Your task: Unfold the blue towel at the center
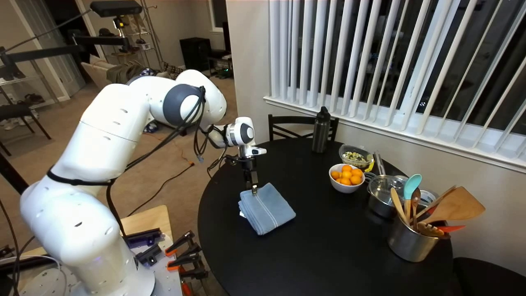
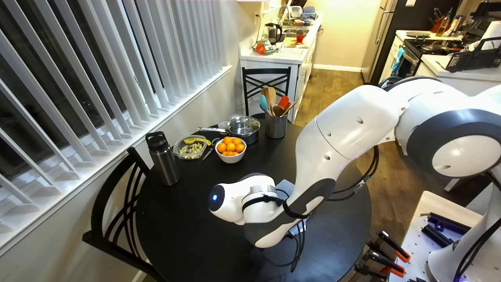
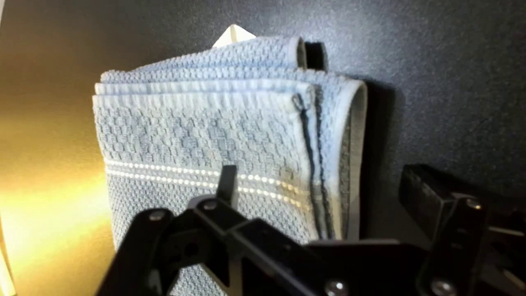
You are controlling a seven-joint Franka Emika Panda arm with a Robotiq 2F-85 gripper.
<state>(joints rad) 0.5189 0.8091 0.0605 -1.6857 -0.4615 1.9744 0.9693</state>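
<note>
- As I look down through the wrist view, my hand (image 3: 322,181) spans the lower part of the frame, its two fingers spread wide with nothing clamped between them; one is over the blue towel (image 3: 197,135), the other sits beyond its right edge.
- That towel lies folded in layers left of centre, two pale stripes across it and a small white tab (image 3: 232,36) poking out at the top.
- In an exterior view I find it just below mid-frame on the black table (image 1: 328,246), the hand at its upper left edge; whether they touch I can't tell.
- Lower right of that frame, I have a metal utensil holder (image 1: 411,246).
- Past it come a saucepan (image 1: 380,202), then a white bowl (image 1: 344,188) of oranges (image 1: 346,176), then a clear container (image 1: 356,149) of food (image 1: 354,157).
- Farther back, just right of mid-frame, a dark bottle (image 1: 321,133) stands in front of a chair (image 1: 292,120).
</note>
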